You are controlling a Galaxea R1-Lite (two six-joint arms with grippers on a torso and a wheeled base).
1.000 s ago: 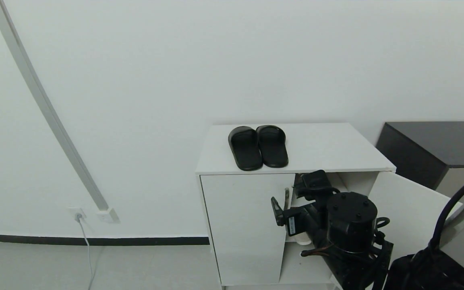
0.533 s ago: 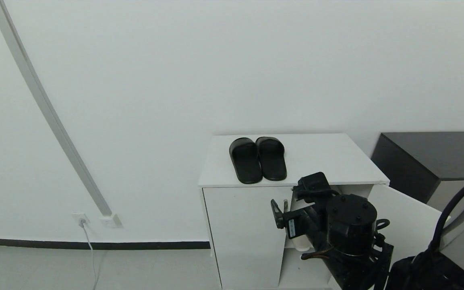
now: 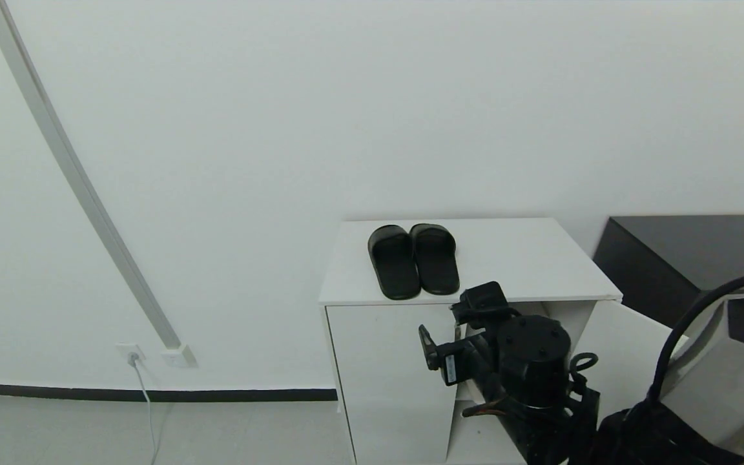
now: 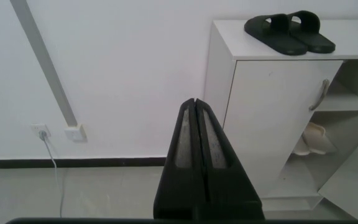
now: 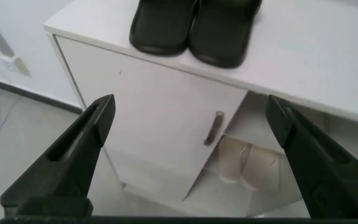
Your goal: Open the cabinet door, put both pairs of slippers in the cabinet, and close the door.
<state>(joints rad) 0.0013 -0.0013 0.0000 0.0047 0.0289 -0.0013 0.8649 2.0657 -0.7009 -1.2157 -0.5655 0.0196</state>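
Black and white all round, with one touch of cream.
Plain black slippers point(image 3: 413, 259) lie on the matte white cabinet point(image 3: 514, 258); inside it a pale cream pair point(image 5: 247, 163) shows beside a dull brownish-grey door handle point(image 5: 214, 128). The wall point(image 3: 372, 97) is white, crossed at the left by a slanting light grey strip point(image 3: 68, 168), with a black skirting line point(image 3: 152, 392) above the pale grey floor point(image 3: 55, 426). At the right stands a near-black unit point(image 3: 688, 248). The left gripper point(image 4: 196, 102) and right gripper point(image 5: 189, 106) are black.
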